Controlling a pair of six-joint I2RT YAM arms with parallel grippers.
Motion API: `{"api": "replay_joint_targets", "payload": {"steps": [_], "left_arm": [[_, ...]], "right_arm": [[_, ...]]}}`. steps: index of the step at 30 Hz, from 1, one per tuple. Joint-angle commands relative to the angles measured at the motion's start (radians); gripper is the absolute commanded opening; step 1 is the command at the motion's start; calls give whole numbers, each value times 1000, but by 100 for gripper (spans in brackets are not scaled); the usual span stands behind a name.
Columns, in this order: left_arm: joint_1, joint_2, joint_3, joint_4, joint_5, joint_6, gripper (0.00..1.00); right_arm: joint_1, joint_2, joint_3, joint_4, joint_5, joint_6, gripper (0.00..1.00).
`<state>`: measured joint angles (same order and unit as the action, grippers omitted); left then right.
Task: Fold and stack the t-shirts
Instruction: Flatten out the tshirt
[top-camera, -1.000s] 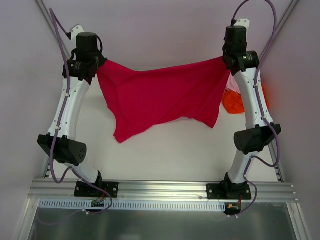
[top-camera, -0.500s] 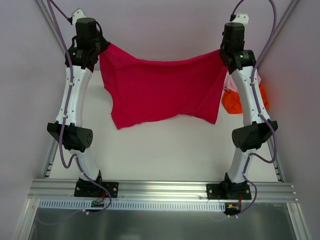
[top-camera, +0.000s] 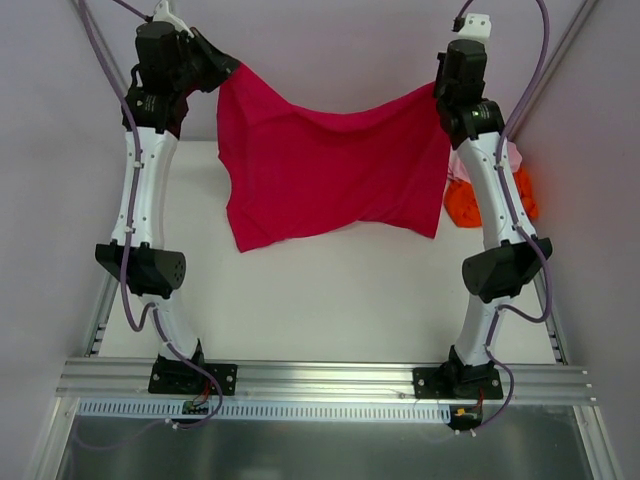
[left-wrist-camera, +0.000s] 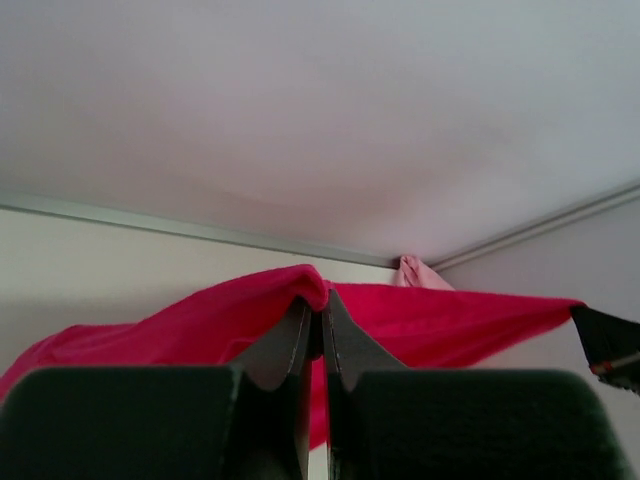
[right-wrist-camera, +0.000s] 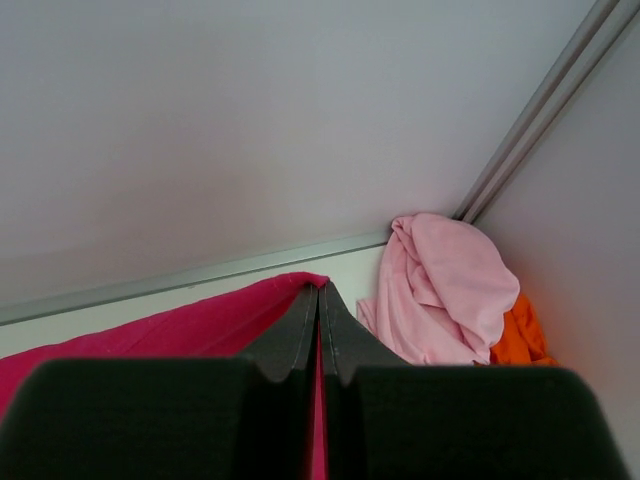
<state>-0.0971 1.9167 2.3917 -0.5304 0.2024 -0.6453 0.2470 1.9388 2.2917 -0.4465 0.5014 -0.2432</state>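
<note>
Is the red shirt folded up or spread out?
Spread out. The crimson-magenta cloth t-shirt hangs open between the left hand and right hand, each shut on an upper edge.

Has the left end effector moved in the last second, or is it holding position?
Yes. Shut on the crimson t-shirt, the left end effector has gone further from the aluminium base rail, up the top view, taking that corner with it.
</note>
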Motion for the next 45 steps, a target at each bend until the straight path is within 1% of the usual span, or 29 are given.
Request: {"api": "replay_joint_targets", "payload": {"steps": [1, 2, 3, 4, 5, 9, 10, 11, 12, 13, 15, 16, 17, 19, 22, 23, 25, 27, 30, 34, 37, 40, 43, 45], "left_arm": [[-1, -155, -20, 63, 92, 4, 0], [-3, -197, -72, 75, 75, 12, 0], [-3, -246, -189, 116, 48, 24, 0], [-3, -322, -233, 122, -22, 50, 0], [-1, -344, -256, 119, -49, 68, 0], [-1, -393, -264, 54, -124, 133, 0], [-1, -412, -272, 23, -156, 148, 0], [2, -426, -307, 26, -194, 162, 0], [3, -439, -319, 30, -228, 162, 0], [8, -458, -331, 27, -239, 158, 0], [13, -476, -351, 29, -271, 157, 0], [13, -492, -365, 27, -282, 162, 0], [13, -501, -368, 24, -296, 164, 0], [14, -522, -388, 29, -313, 165, 0], [14, -524, -384, 14, -293, 157, 0], [14, -525, -387, 0, -293, 151, 0], [14, -536, -397, -3, -302, 151, 0], [16, -544, -417, 7, -314, 151, 0], [14, -539, -417, 7, -328, 148, 0], [17, -498, -398, 0, -310, 144, 0], [19, -423, -327, -19, -284, 116, 0], [17, -366, -306, -25, -261, 102, 0], [17, -321, -287, -26, -241, 88, 0], [19, -289, -275, -26, -235, 75, 0]], "right_arm": [[5, -110, -14, 129, 48, -83, 1], [3, -127, -30, 158, 70, -106, 1], [3, -145, -69, 173, 94, -131, 1], [2, -185, -92, 187, 124, -186, 1], [-3, -204, -113, 210, 141, -208, 1], [-17, -273, -173, 233, 158, -231, 1], [-17, -281, -193, 245, 190, -249, 1], [-18, -299, -202, 270, 225, -283, 1], [-20, -308, -213, 288, 226, -304, 1], [-20, -322, -230, 304, 245, -323, 1], [-22, -368, -296, 360, 268, -363, 1], [-28, -386, -355, 386, 293, -375, 1], [-32, -406, -386, 432, 301, -383, 1], [-43, -460, -438, 463, 315, -371, 1], [-52, -500, -485, 437, 286, -309, 1], [-52, -506, -492, 375, 275, -285, 1], [-52, -534, -523, 359, 266, -236, 1], [-52, -554, -589, 373, 259, -226, 1], [-52, -578, -642, 387, 269, -234, 1], [-54, -592, -679, 375, 259, -243, 1], [-55, -595, -690, 353, 237, -217, 1], [-57, -584, -680, 339, 215, -188, 1], [-57, -535, -641, 292, 195, -163, 1], [-55, -509, -623, 289, 183, -139, 1]]}}
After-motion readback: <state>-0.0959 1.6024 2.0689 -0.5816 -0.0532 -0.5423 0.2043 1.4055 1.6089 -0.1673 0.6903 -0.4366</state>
